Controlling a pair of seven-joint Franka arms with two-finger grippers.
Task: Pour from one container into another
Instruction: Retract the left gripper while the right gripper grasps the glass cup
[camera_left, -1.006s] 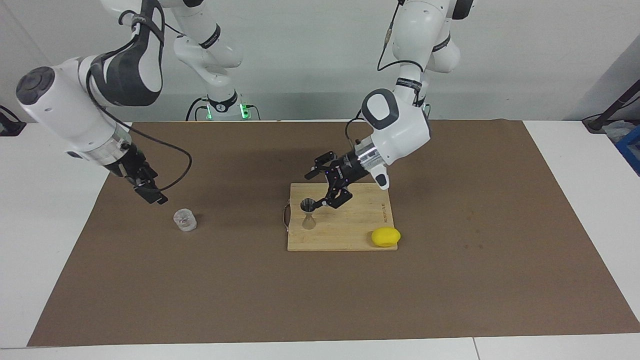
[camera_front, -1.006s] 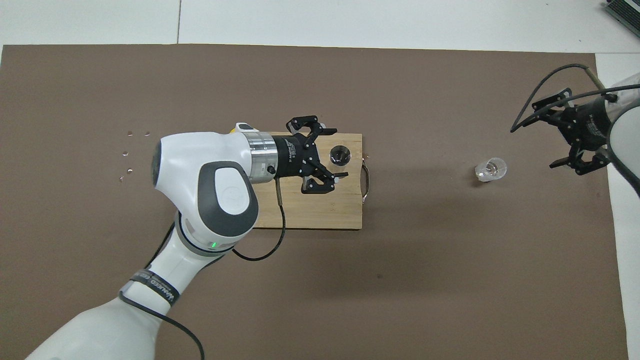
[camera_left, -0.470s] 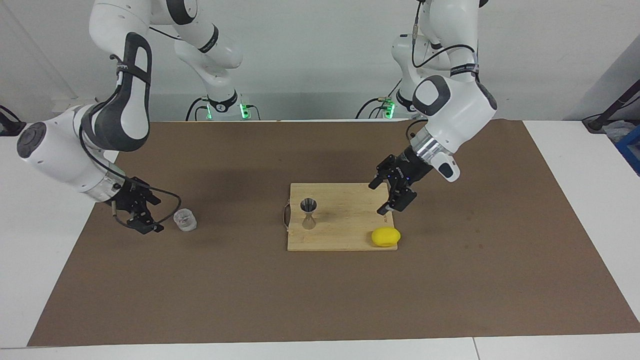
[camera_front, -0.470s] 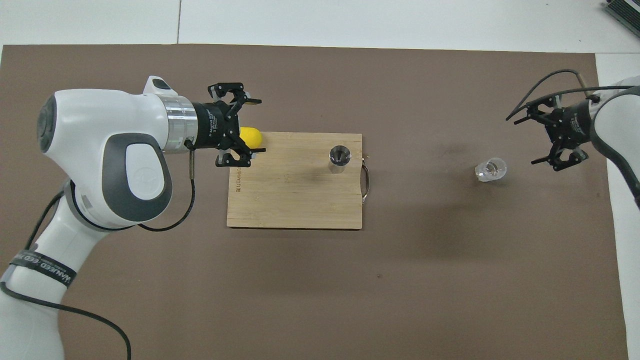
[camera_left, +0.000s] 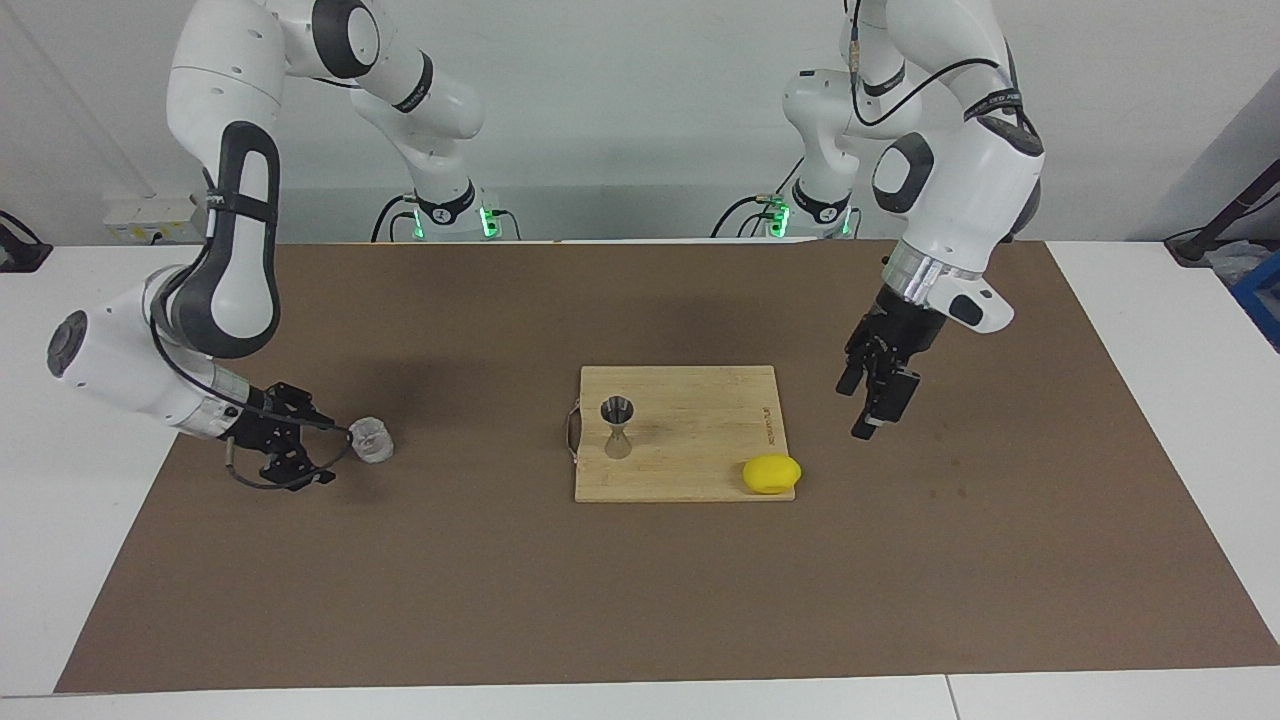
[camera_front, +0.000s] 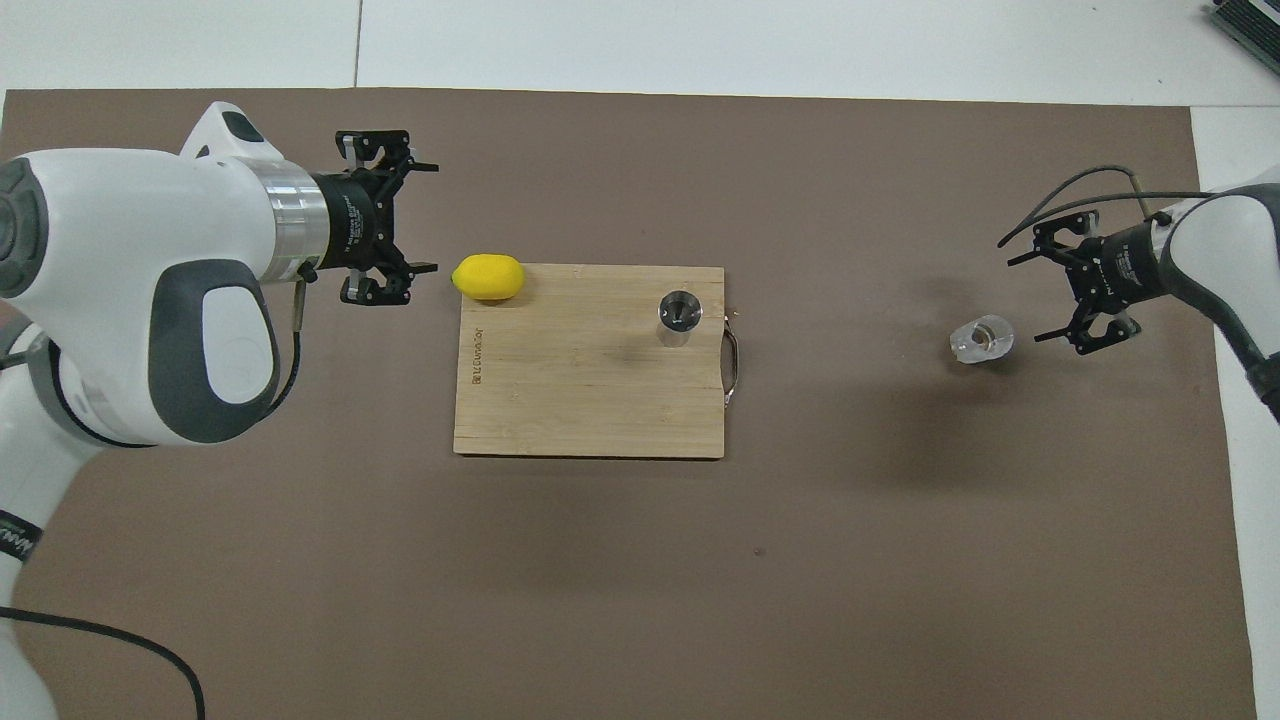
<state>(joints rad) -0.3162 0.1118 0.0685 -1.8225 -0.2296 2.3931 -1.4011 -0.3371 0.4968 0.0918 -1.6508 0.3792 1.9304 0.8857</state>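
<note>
Since the earlier frames the left gripper (camera_left: 868, 405) has swung away from the steel jigger (camera_left: 616, 427) and off the cutting board (camera_left: 690, 470), and now hangs over bare brown mat (camera_left: 640, 600) at the right of the facing view, just past the board's edge. Its jaws are apart and hold nothing. In the overhead view the same left gripper (camera_front: 405, 232) sits at the upper left of the frame, beside the lemon (camera_front: 488, 277).

The right gripper (camera_left: 325, 450) has dropped lower and closed in on the glass cup (camera_left: 371, 440), and is now low at the left of the facing view, its jaws spread, with the fingertips right at the cup's side. Whether they touch the glass cannot be told. In the overhead view the right gripper (camera_front: 1035, 295) lies at the right edge of the frame, with the cup (camera_front: 981, 339) just below and beside its lower finger.

The cup stands upright on the mat, well apart from the board. The jigger (camera_front: 680, 316) stands upright on the board near its handle end (camera_front: 731, 367), at the middle of both views. The lemon (camera_left: 771, 473) rests at the board's lower right corner in the facing view.
</note>
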